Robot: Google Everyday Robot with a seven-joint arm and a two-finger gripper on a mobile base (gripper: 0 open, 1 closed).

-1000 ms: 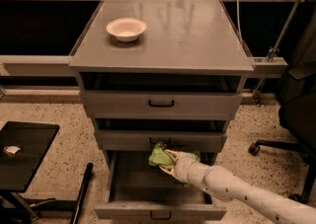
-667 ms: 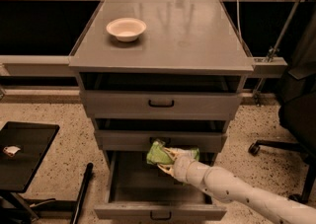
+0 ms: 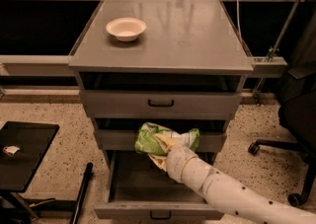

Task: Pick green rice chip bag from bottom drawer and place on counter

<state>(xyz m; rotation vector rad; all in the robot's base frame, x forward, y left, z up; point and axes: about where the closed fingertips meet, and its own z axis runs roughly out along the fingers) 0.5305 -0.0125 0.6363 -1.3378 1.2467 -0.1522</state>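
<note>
Bag [image 3: 147, 139] in end effector [image 3: 161, 150] above drawer [image 3: 138, 183]

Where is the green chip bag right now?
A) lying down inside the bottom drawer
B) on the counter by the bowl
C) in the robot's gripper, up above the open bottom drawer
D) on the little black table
C: the gripper holds the green rice chip bag in front of the middle drawer, above the open bottom drawer; the counter carries the white bowl, no bag.
</note>
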